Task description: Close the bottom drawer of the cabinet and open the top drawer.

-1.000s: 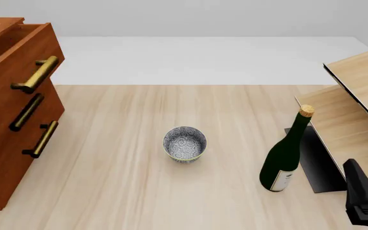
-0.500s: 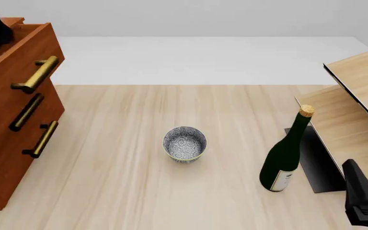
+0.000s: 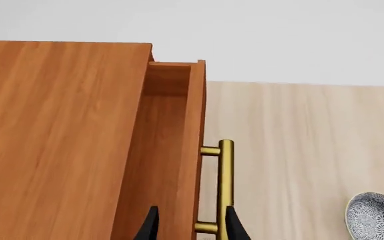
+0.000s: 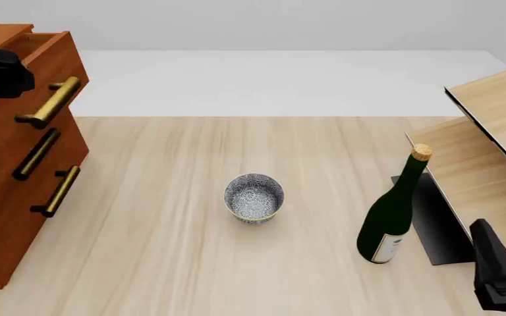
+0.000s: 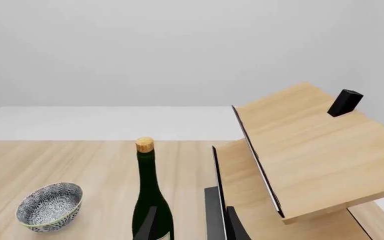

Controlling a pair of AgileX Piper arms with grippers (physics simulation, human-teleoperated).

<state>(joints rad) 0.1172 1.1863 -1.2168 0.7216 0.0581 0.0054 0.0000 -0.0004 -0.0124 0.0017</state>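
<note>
Left gripper has dropped into view above the top drawer, which is already pulled out.

Left wrist view: the left gripper (image 3: 188,227) has open jaws, empty, straddling the top drawer (image 3: 172,150) front; its brass handle (image 3: 225,185) runs lengthwise beside one finger. Front view: the cabinet (image 4: 7,217) stands at the table's left edge, bottom drawer (image 4: 33,210) flush. Right wrist view: the right gripper (image 5: 188,225) is open, idle, far off.
</note>
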